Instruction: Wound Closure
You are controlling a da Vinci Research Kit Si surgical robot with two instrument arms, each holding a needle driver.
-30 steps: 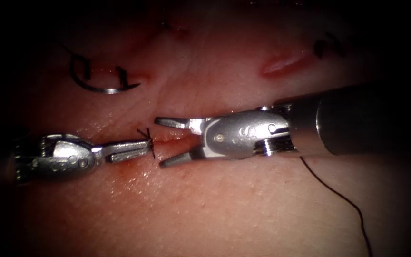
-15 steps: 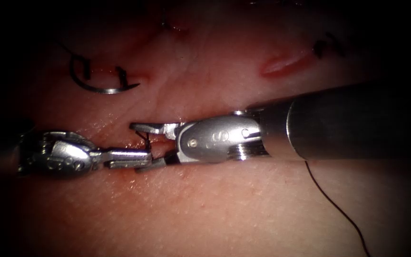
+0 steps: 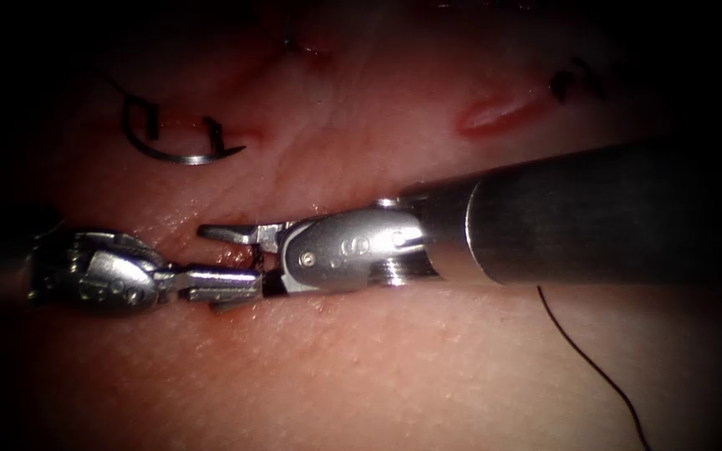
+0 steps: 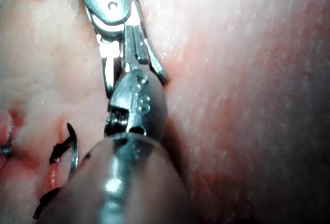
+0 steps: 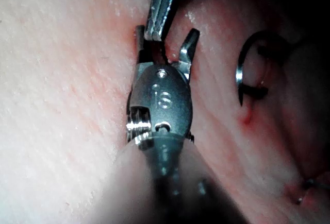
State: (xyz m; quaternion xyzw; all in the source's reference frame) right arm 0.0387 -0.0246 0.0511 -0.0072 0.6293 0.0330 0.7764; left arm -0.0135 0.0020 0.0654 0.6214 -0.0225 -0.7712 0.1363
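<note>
My left tool (image 3: 254, 284) lies low on the tissue (image 3: 378, 376) with its jaws shut on the short dark thread ends (image 3: 257, 260) at the cut (image 3: 169, 224). My right tool (image 3: 215, 267) comes in from the right, jaws open and empty, one on each side of the left tool's tip. The right wrist view shows this too: open right tool (image 5: 165, 33), left tool's shut jaws (image 5: 161, 10) between. The curved needle (image 3: 185, 156) rests on the tissue to the upper left, with neither tool on it; needle (image 5: 241, 74), needle (image 4: 75, 154).
A long dark thread (image 3: 587, 359) trails from under the right shaft (image 3: 595, 213) toward the lower right. A second small red cut (image 3: 495, 113) and a dark stitch (image 3: 574, 83) sit at the upper right. Red fluid wets the tissue around the tool tips.
The right tool has slid left, its open jaws coming from beside the thread ends to around the left tool's tip. The left tool has barely moved and keeps its hold.
</note>
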